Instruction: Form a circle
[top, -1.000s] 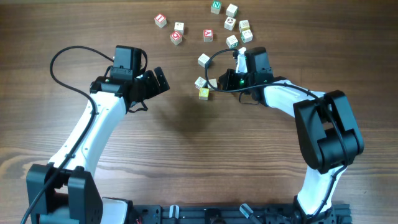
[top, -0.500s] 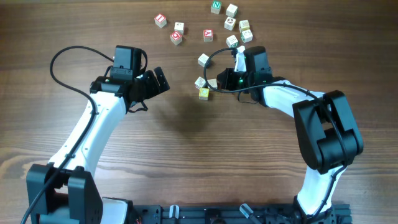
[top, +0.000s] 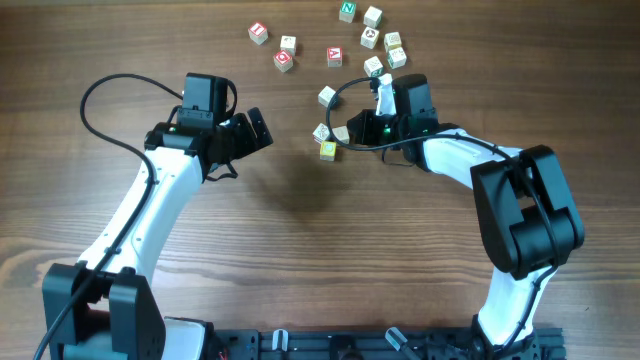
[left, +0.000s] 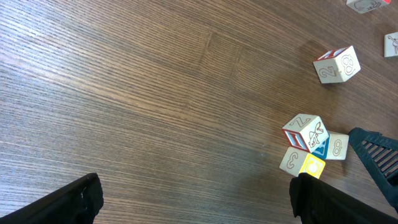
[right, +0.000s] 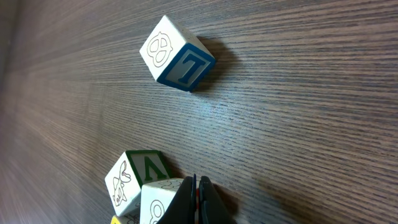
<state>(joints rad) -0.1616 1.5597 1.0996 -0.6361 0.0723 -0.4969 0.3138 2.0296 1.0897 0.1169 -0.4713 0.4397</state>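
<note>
Small wooden letter cubes lie scattered along the far side of the table, and no circle of them shows. A cluster of three sits mid-table: a Z cube (left: 306, 132), an 8 cube (left: 336, 146) and a yellow cube (top: 328, 151) (left: 303, 163). My right gripper (top: 352, 134) (right: 196, 202) is shut with nothing between its fingers, and its tip rests against the 8 cube (right: 160, 202) beside a green-edged V cube (right: 138, 177). A blue-edged cube (right: 177, 54) lies apart, further out. My left gripper (top: 255, 130) (left: 196, 205) hangs open over bare wood, left of the cluster.
Several loose cubes spread across the far edge, among them a red-faced one (top: 258, 32), a green-topped one (top: 347, 11) and a lone cube (top: 328, 96) (left: 336, 64) just beyond the cluster. The right arm's cable loops over its wrist (top: 400, 105).
</note>
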